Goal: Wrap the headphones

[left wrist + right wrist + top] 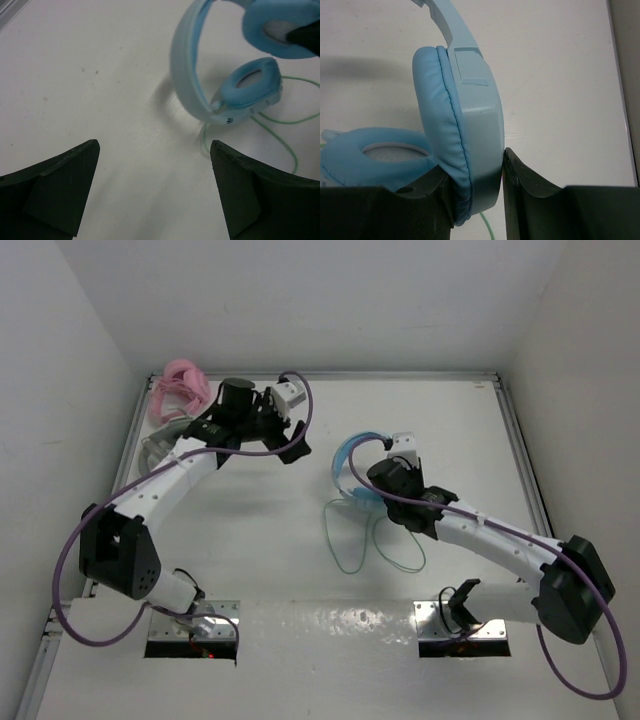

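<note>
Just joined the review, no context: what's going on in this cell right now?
The right gripper is shut on one ear cup of the light blue headphones, holding that cup on edge; the other cup appears to rest on the table. The left gripper is open and holds nothing, above bare table beside the headband. The pale green cable lies in loose loops on the table, so no wrapping is done yet. Pink headphones sit in the far left corner.

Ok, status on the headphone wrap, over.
Right gripper shut on headphones, at one ear cup. Left gripper open, empty. Cable loose, unwrapped. Pink headphones far corner, not obstructing.
</note>
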{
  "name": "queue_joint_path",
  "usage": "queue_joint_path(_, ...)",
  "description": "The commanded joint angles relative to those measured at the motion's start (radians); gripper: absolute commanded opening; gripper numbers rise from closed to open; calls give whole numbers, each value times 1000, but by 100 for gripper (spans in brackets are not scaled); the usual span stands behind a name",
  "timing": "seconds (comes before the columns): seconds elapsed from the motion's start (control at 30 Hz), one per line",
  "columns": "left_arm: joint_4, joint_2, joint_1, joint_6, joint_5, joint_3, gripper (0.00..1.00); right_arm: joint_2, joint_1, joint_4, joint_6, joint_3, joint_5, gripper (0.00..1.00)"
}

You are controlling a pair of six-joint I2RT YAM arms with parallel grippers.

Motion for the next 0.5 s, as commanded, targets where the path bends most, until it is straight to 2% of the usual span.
queue_joint_path(0.0, -81, -44, -70, 14, 23, 8, 91, 4, 10, -29, 114, 123, -3, 0)
queue_joint_path(0.2, 49, -23, -192, -37, -226, -40, 91, 1, 26, -33, 185, 162, -81, 0)
queue_joint_path(0.43, 103, 95, -197, -112, -338, 70, 83, -5, 69, 30, 156, 157, -139, 0)
queue_joint_path(0.47, 101, 106, -200, -112, -347, 93, 80, -3, 73, 30, 154, 159, -145, 0)
